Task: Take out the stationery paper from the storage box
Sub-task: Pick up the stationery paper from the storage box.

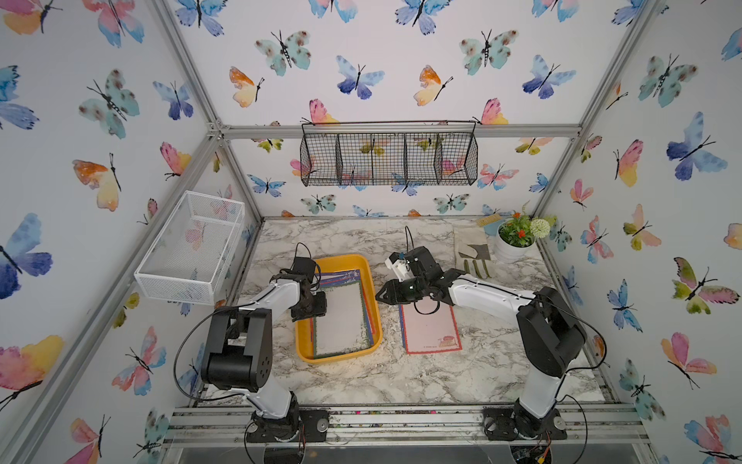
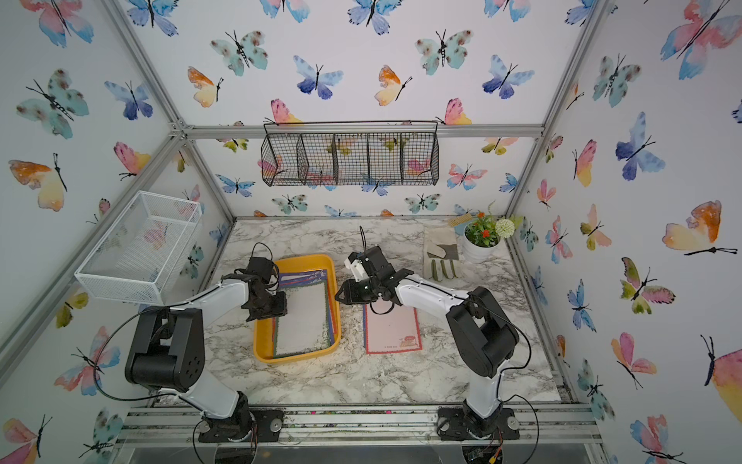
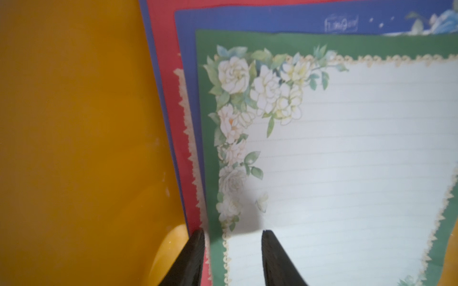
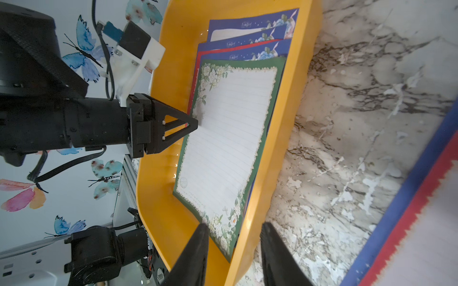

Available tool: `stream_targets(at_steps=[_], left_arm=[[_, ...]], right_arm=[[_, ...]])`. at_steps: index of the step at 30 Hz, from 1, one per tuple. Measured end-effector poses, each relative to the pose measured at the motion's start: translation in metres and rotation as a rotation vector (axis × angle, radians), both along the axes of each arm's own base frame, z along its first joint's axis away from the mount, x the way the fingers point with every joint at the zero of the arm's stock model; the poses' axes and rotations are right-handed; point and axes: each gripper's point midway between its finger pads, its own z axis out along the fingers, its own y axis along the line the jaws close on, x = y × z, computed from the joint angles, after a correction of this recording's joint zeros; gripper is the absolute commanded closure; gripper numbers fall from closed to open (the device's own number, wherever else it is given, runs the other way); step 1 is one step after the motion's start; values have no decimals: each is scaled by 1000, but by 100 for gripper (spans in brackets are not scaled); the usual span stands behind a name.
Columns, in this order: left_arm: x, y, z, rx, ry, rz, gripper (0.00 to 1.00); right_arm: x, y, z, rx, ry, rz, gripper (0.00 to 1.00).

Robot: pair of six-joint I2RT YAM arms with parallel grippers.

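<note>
The yellow-orange storage box [image 1: 341, 258] [image 2: 305, 259] lies left of centre on the marble table. Inside it lies a stack of stationery paper, with a green-bordered sheet [image 1: 341, 317] [image 3: 347, 148] [image 4: 230, 136] on top of blue [image 3: 272, 17] and red [image 3: 168, 49] ones. My left gripper [image 1: 319, 311] [image 3: 233, 231] is down in the box, open, its fingers astride the green sheet's left edge. My right gripper [image 1: 379, 296] [image 4: 231, 226] hovers part open over the box's right wall, one finger inside and one outside. A pink sheet with a red and blue border [image 1: 431, 329] [image 4: 421, 210] lies on the table to the right of the box.
A work glove [image 1: 475, 251] and a white flower pot [image 1: 514, 241] stand at the back right. A white mesh basket [image 1: 188, 249] hangs on the left wall. A black wire basket [image 1: 387, 154] hangs on the back wall.
</note>
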Motion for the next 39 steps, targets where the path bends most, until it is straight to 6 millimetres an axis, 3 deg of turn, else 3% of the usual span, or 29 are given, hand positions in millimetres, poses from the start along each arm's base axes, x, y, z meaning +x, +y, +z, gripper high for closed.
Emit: stream_targets(at_steps=[10, 25, 39], left_arm=[[0, -1, 0, -4, 1, -3, 74], [-3, -4, -8, -40, 33, -4, 70], [-2, -6, -10, -66, 39, -1, 79]], right_arm=[[0, 0, 0, 0, 1, 0, 62], [1, 1, -1, 6, 7, -4, 62], [0, 4, -27, -17, 58, 2, 64]])
